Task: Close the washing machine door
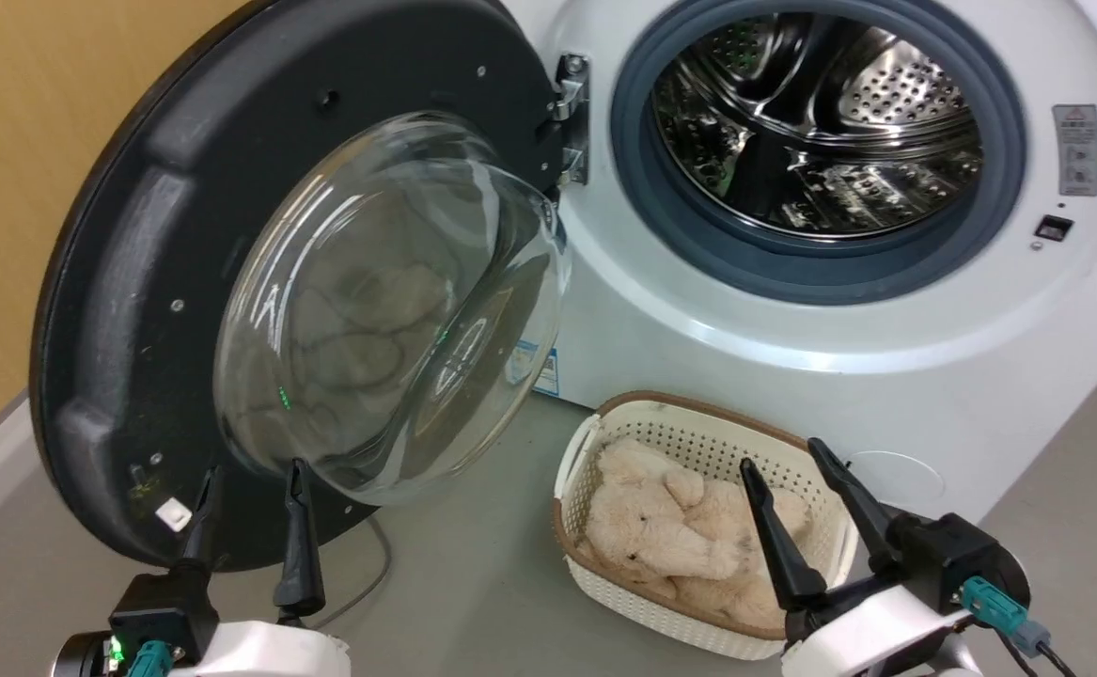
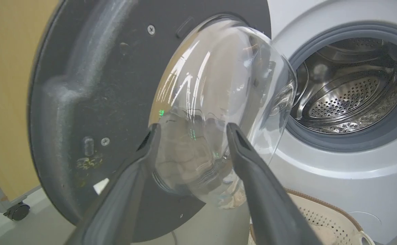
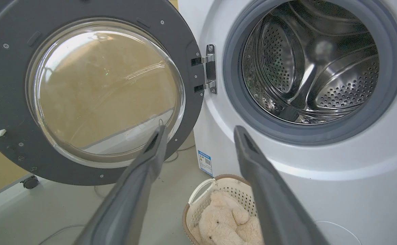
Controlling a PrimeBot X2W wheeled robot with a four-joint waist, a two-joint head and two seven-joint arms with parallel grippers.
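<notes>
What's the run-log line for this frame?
washing machine door wide open | washing machine drum empty | left gripper open, facing door glass | right gripper open, near basket holding plush toy | closing not started

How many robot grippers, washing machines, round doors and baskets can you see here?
Grippers: 2, the left gripper and the right gripper, both open
Washing machine: 1
Washing machine door: 1, swung open
Basket: 1, on the floor with something cream and fluffy inside
Total: 5
</notes>
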